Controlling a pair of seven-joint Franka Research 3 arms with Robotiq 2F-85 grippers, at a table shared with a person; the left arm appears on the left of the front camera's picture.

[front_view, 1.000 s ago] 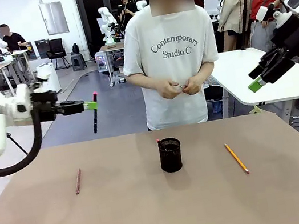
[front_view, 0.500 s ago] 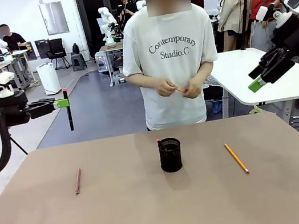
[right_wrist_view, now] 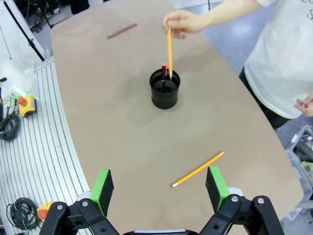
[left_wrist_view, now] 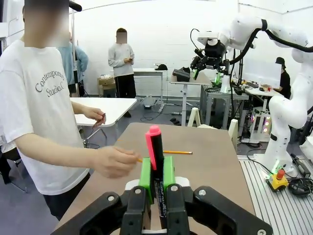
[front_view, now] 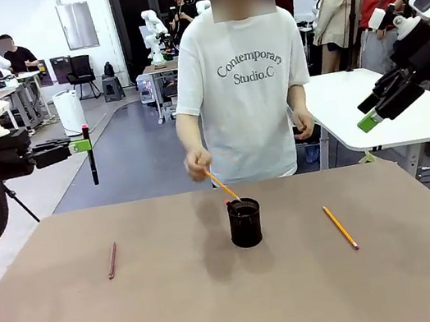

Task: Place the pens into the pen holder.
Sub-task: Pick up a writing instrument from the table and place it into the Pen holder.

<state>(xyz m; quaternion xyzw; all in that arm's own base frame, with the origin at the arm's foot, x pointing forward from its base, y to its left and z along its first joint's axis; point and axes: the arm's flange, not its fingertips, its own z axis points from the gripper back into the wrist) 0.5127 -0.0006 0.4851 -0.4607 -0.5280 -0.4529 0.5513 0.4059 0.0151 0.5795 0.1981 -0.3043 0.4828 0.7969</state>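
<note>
The black mesh pen holder (front_view: 245,222) (right_wrist_view: 165,88) stands mid-table with a red-tipped pen in it. The person's hand (front_view: 197,164) (right_wrist_view: 181,22) dips an orange pencil (front_view: 222,186) (right_wrist_view: 169,51) into its mouth. Another yellow-orange pencil (front_view: 340,227) (right_wrist_view: 198,169) lies to the holder's right, and a pinkish-brown pen (front_view: 112,260) (right_wrist_view: 122,31) lies to its left. My left gripper (front_view: 81,144) (left_wrist_view: 156,171) hovers high over the table's left part, shut on a dark pen with a red cap (front_view: 90,158) (left_wrist_view: 156,156). High at the right, my right gripper (front_view: 370,118) (right_wrist_view: 160,185) is open and holds nothing.
The brown table (front_view: 184,316) carries just these things. A white table (front_view: 373,112) stands behind at the right under my right arm. The person stands at the far edge, the other hand at the waist.
My left arm has drawn back to the left with the dark pen. The person's hand has come down from the chest and lowers an orange pencil into the holder.
</note>
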